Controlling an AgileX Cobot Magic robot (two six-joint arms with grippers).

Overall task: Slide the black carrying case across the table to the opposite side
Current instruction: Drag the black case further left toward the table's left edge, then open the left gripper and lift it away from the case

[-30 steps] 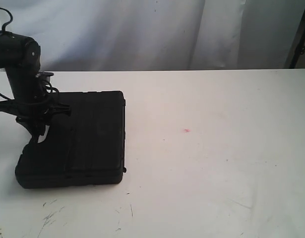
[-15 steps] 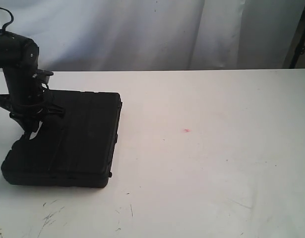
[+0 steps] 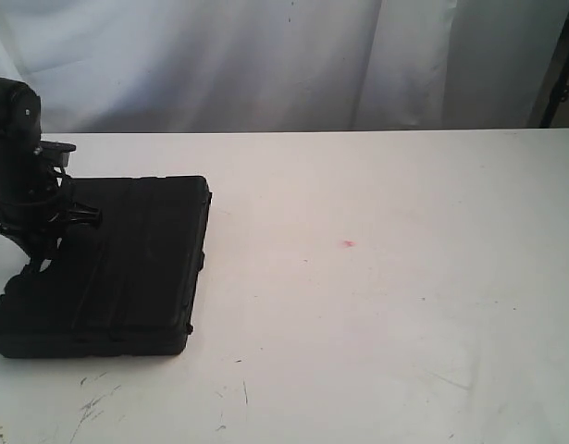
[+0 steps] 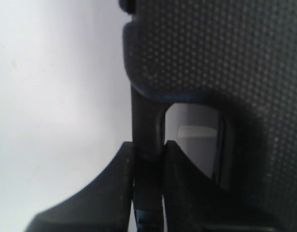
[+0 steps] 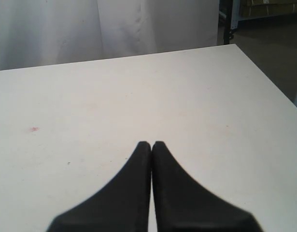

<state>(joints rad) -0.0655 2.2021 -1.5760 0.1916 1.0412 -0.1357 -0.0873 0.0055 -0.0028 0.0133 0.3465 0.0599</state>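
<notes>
Exterior view places the black carrying case (image 3: 108, 268) lying flat at 8 o'clock on the table (image 3: 377, 277), reaching the frame's left edge. The left arm (image 3: 16, 139) stands over the case's 9 o'clock side. There the left gripper (image 3: 32, 252) is only a dark tangle, and this view does not show how its jaws stand.

Left wrist view settles it: the 2 fingers (image 4: 114, 193) are clamped onto the thin bar of the case's handle (image 4: 147, 121), touching it on both sides. The stippled case shell fills the frame beside the handle opening.

Right wrist view alone shows the right gripper (image 5: 151, 145), its 2 tips pressed together on nothing, above bare tabletop.

The table is a broad white top, with dark scuffs (image 3: 94, 400) at 7 o'clock and a small red mark (image 3: 348, 244) near the centre. A pale curtain (image 3: 265, 55) hangs behind the far edge, and a dark stand (image 3: 560, 74) shows at 2 o'clock. In the exterior view, black on black hides where the gripper ends and the case begins.
</notes>
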